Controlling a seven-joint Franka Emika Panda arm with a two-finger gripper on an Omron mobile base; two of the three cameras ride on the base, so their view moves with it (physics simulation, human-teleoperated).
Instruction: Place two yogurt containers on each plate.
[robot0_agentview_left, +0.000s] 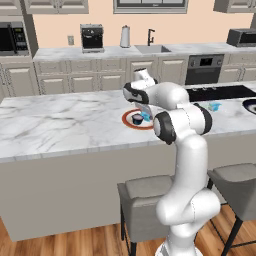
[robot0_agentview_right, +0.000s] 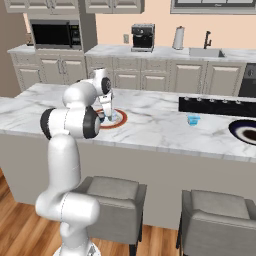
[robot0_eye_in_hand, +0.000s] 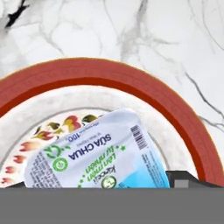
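Fingertips of the end effector (robot0_eye_in_hand: 112, 179) stand apart at the near edge of the hand view, at 6 o'clock, straddling a light blue yogurt container (robot0_eye_in_hand: 98, 151) whose pale printed lid lies directly ahead between them; the tips flank it without visibly pressing, so it looks released or not yet gripped. Its long axis runs roughly from 8 to 2 o'clock in that view. The cup sits on the red-rimmed plate (robot0_eye_in_hand: 131, 83), inside the patterned white centre, and in the left base view a dark navy yogurt container (robot0_agentview_left: 137, 119) rests just beside it at 9 o'clock on the same plate. By my reading this plate now carries its two cups, and the coming move is a straight lift clear, with the navy cup the nearest thing to avoid. Farther along the marble surface (robot0_agentview_left: 60, 125), toward 3 o'clock, another light blue yogurt container (robot0_agentview_right: 193, 120) stands alone near the black cooktop (robot0_agentview_right: 215, 106), and beyond it the dark plate (robot0_agentview_right: 245, 131) lies at the surface's far end. Nothing stands between these two.
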